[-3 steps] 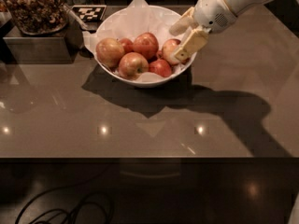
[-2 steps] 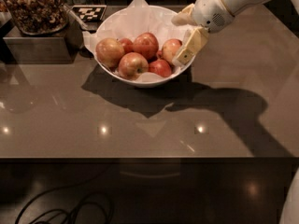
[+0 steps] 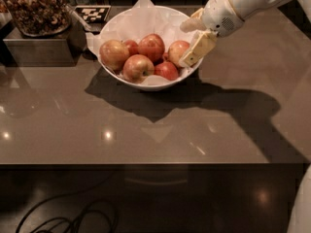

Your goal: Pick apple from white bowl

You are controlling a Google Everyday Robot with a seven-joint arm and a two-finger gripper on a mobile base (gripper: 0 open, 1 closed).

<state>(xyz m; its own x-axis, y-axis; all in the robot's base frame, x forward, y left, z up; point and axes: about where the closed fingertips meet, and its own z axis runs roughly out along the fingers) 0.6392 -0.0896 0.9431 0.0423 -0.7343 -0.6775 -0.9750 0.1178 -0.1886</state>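
Note:
The white bowl (image 3: 146, 84) stands at the back middle of the brown table, lined with white paper (image 3: 146, 11) that sticks up above the rim. It holds several apples. The pinkish-red apple with a pale side (image 3: 175, 50) lies at the bowl's right. My gripper (image 3: 186, 44) reaches in from the upper right over the bowl's right rim. It is open, with one finger (image 3: 192, 25) above the apple and the other finger (image 3: 198, 48) against its right side. Nothing is lifted.
Other apples fill the bowl: a large one at the left (image 3: 111, 54), one in front (image 3: 137, 67), one in the middle (image 3: 152, 46), a small red one (image 3: 167, 70). A clear container of brown snacks (image 3: 34, 8) stands on a box at back left. A checkered tag (image 3: 92, 13) lies behind the bowl. Cables (image 3: 73, 220) lie on the floor.
My gripper has opened a little wider and shifted slightly, so more of the pinkish apple shows. The apples and bowl have not moved.

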